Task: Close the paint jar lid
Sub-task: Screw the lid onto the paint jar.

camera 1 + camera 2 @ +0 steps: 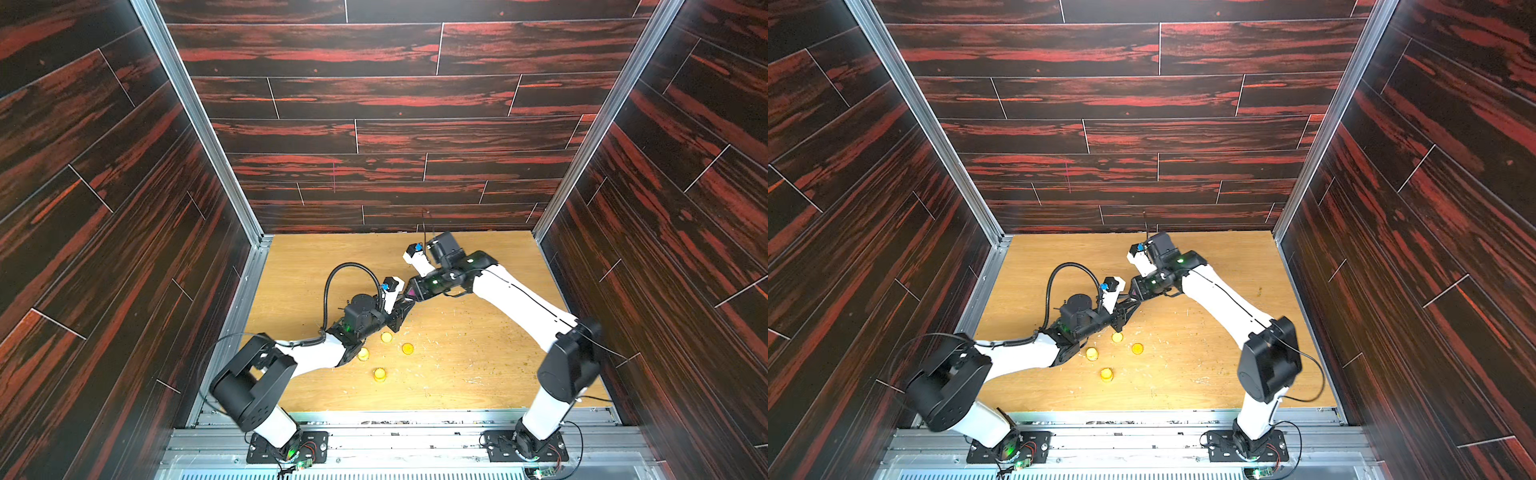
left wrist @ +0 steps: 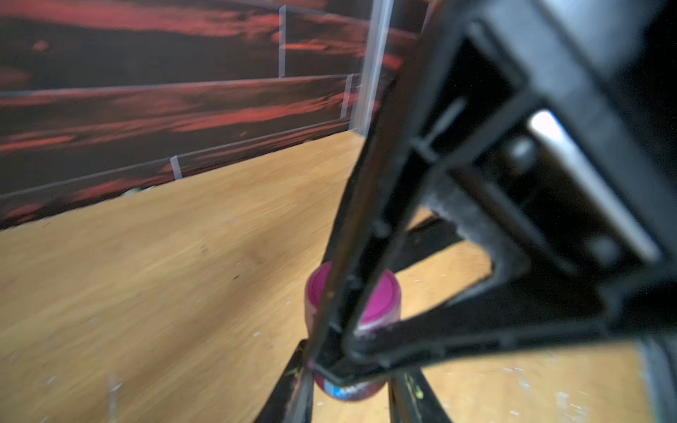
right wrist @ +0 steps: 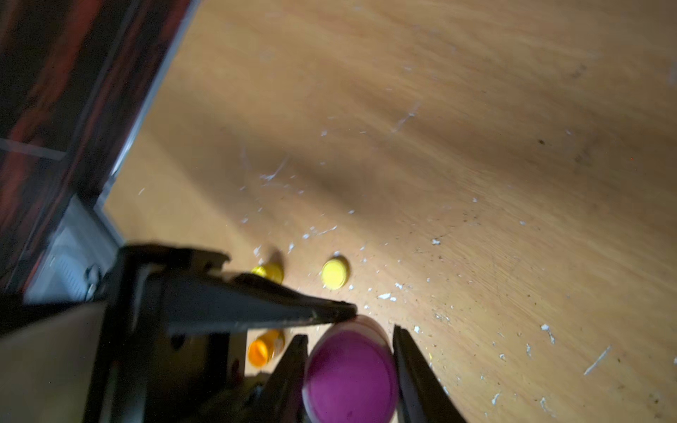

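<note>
My left pincer [image 1: 405,306] stretches in from the left over the wooden table [image 1: 478,374], and it is clamped narrow on the magenta paint jar [image 2: 348,391]. In the left wrist view, the jar's labelled body sits between my two left fingers [image 2: 295,384]. Its base is held clear of the wood. Just beside my left forearm, on the side nearer the camera, four small yellow pieces [image 1: 386,337] lie on the table, each apart from the others. They are too small in both top views for me to tell pots from caps. The jar is near the middle of the table, where my two pincers meet tip to tip. My right pincer [image 3: 351,340] stretches in from the right, its fingers [image 3: 414,373] drawn narrow, one against each side of the round magenta lid [image 3: 351,373]. The lid sits on the jar's mouth, and how tightly I cannot tell
</note>
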`<state>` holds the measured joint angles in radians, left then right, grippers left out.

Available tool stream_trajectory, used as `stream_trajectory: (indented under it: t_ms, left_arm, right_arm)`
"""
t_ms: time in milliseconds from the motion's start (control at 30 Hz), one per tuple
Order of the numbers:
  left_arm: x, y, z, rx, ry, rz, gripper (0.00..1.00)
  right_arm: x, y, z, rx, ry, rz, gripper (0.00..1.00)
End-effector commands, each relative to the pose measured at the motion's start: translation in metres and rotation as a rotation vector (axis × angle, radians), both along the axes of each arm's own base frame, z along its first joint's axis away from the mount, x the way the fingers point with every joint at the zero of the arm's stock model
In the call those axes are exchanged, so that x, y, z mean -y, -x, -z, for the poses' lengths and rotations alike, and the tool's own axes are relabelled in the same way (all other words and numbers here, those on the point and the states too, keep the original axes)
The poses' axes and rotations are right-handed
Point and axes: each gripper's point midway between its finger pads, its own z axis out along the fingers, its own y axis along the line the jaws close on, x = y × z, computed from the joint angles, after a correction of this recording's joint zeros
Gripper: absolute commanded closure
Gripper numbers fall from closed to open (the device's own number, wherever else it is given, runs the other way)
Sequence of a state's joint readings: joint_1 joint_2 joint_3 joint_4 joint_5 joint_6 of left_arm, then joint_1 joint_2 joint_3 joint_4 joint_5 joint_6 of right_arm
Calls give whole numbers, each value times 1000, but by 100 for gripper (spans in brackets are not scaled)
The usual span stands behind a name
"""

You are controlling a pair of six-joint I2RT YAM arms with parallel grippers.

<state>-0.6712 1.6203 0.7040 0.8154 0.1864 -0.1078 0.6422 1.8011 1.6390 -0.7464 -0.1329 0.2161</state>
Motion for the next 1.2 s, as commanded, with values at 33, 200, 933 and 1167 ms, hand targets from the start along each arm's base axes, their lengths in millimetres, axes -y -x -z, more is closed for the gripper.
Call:
stream_trajectory:
  t_ms: [33,200,933,1167]
  left_arm:
    - [0,-13,-89,260,210,-82,84]
    - [-13,1,-78,193,191,-25,84]
    - [-2,43,-79,61,214,260,84]
    - [-3,44,-80,62,212,264,84]
  right_arm:
    - [-16,12,-6,-52,-15,135,53]
    - [15,19,-47,58,-61,2,37]
    - [19,45,-85,238,-103,-476,36]
    - [14,46,-73,188,-118,-489,42]
